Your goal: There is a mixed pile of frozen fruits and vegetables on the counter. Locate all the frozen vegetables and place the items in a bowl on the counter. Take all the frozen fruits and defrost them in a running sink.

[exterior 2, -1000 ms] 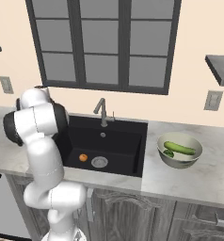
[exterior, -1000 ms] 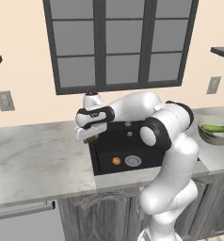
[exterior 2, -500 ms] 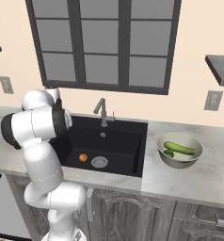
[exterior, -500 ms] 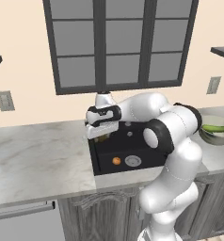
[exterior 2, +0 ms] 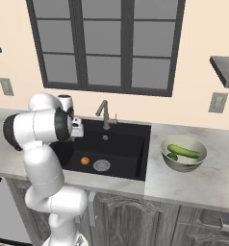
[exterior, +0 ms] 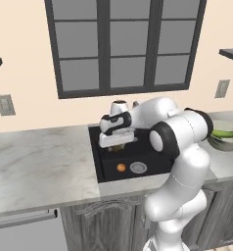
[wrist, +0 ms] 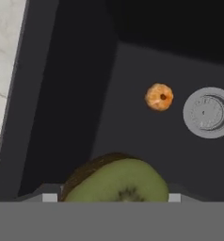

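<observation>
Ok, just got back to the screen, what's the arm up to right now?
The white arm's hand is over the left part of the black sink basin, holding an olive-brown kiwi-like fruit between its fingers. A small orange fruit already lies on the basin floor beside the round metal drain. The long green cucumber and a small dark green piece sit in the pale bowl on the marbled counter.

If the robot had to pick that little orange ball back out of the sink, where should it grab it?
Probably straight from above, fingers closing across the widest middle of the orange ball. It is round, so no side grips better than another, and it lies alone on the flat sink floor, left of the drain. The basin walls would block a sideways reach. The gripper would first need to let go of the kiwi.
</observation>
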